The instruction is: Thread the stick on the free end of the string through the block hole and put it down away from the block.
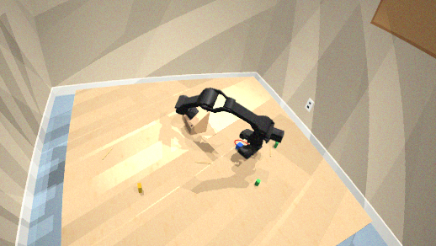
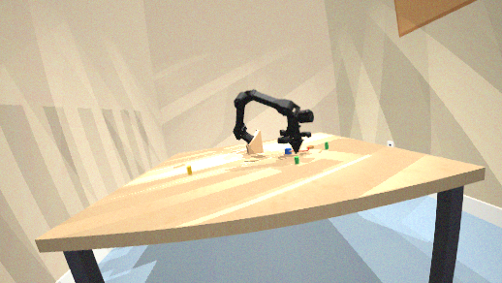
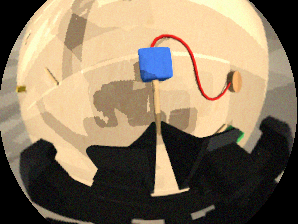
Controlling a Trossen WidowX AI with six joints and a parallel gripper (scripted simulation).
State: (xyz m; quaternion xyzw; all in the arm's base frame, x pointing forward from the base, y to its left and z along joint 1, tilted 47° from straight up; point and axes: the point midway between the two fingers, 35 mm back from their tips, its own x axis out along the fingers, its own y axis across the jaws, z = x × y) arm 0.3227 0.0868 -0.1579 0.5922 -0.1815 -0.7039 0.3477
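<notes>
My gripper points down just above the table and is shut on the thin wooden stick, at its near end in the wrist view. A blue cube covers the stick's far end. The red string comes out past the cube and curves to the round button, at the right in the wrist view. The wooden block stands near the arm's base. Its hole cannot be made out clearly.
Green pieces are in front of and beyond the gripper. A yellow piece stands far left. Loose sticks lie to the left and right.
</notes>
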